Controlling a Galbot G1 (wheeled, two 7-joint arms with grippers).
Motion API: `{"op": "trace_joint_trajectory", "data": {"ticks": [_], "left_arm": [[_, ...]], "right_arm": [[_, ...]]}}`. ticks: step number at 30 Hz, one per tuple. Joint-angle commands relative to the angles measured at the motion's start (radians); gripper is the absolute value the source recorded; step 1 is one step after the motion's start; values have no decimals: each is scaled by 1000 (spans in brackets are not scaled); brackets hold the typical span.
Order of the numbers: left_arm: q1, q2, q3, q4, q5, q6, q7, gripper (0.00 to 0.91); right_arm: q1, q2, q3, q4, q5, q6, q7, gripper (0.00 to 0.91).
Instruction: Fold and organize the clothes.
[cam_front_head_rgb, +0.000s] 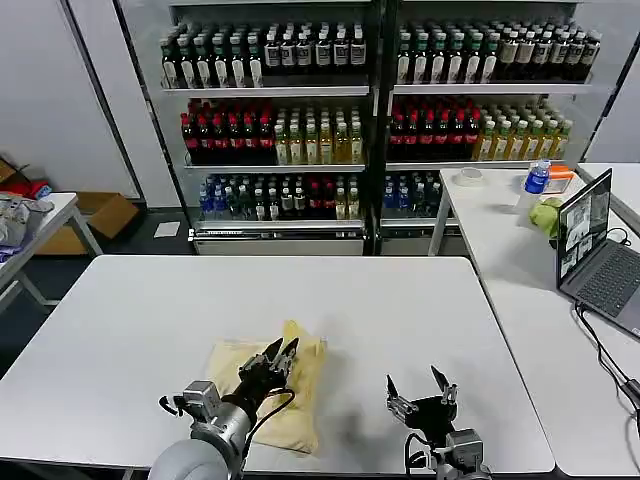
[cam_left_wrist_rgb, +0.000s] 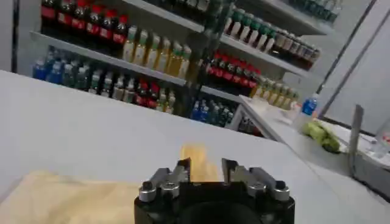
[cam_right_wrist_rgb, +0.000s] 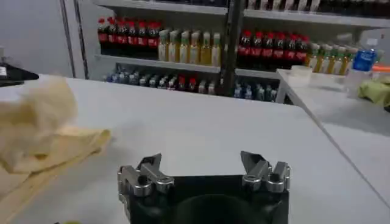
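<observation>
The clothes are one cream T-shirt (cam_front_head_rgb: 300, 400), lying partly folded on the white table (cam_front_head_rgb: 400, 310) near its front edge. My left gripper (cam_front_head_rgb: 281, 348) is over the shirt's far part, its fingers open above a raised bunch of the cloth. In the left wrist view that fold (cam_left_wrist_rgb: 196, 159) shows between the fingers of the left gripper (cam_left_wrist_rgb: 205, 164), and the rest of the shirt (cam_left_wrist_rgb: 55, 195) lies flat beside it. My right gripper (cam_front_head_rgb: 420, 382) hovers over bare table to the right of the shirt, open and holding nothing. The right wrist view has the right gripper (cam_right_wrist_rgb: 201, 159) and the raised cloth (cam_right_wrist_rgb: 36, 119) off to one side.
Drink shelves (cam_front_head_rgb: 290, 120) line the back wall. On a side table at the right are a laptop (cam_front_head_rgb: 600, 250), a green cloth (cam_front_head_rgb: 545, 215) and a blue-capped bottle (cam_front_head_rgb: 537, 180). Another table (cam_front_head_rgb: 40, 225) stands at the left.
</observation>
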Motion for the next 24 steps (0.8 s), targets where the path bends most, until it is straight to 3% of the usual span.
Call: {"op": "trace_joint_trajectory", "data": {"ticks": [1,7,13,24], "left_arm": [[65,57,-113,-104,-113,8,48,907],[128,130,-273,-141,-191,36,49,907],[145,166,-411,-52,-220,55,39,907],[148,147,-402,108,-253,99,49,907]], "right_arm": [[16,-6,-1,-7,5,1,0,907],[20,-6,2,-7,10,4,0,907],[25,-3,1,-7,12,4,-1,907],[17,-15,15,6,19,3,0,907]]}}
